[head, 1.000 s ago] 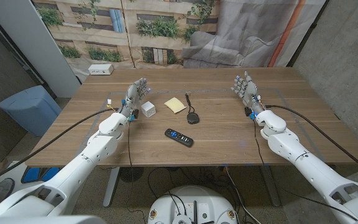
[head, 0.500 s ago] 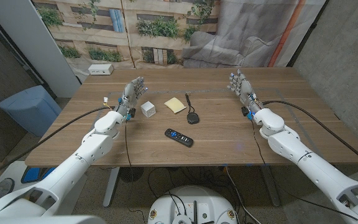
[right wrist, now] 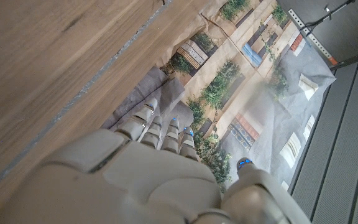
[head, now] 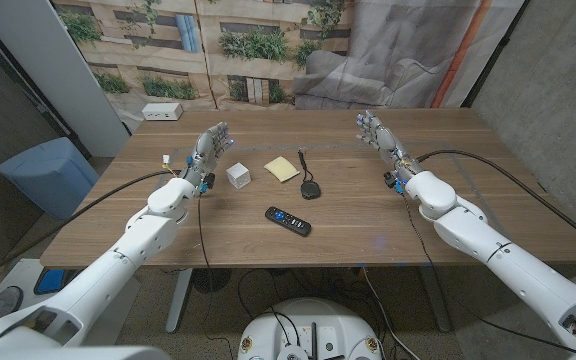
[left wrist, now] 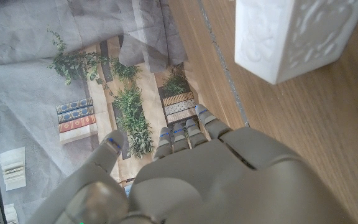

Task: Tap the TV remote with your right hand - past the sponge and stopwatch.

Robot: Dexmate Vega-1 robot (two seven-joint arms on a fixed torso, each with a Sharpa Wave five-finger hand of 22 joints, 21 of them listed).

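a wooden table (head: 368, 215) is seen from above, with two white robot arms reaching in from the near corners. the tv remote (head: 288, 221), a slim black bar with small coloured buttons, is laid flat and slightly angled near the middle of the table, closer to the front edge than the other items. just beyond it, a black stopwatch (head: 310, 189) with a thin cord trailing away toward the far side is placed, and a pale yellow sponge (head: 282, 168) is set just beside the stopwatch, on the robot's left of it. a small white patterned box (head: 238, 176) is stood further to the left, near the left hand (head: 211, 150); the box is also seen close up in the left wrist view (left wrist: 294, 34), on the wood past the fingers. the left hand is raised above the table with its fingers extended and slightly apart, and nothing is held in it. the right hand (head: 376, 133) is raised over the right side of the table, well apart from the remote, with fingers spread upward and nothing gripped; its palm and straightened fingers are shown in the right wrist view (right wrist: 148, 168). a white power strip (head: 162, 112) is placed at the far left corner of the table, and a blue bin (head: 43, 172) is stood on the floor beside the table's left side.
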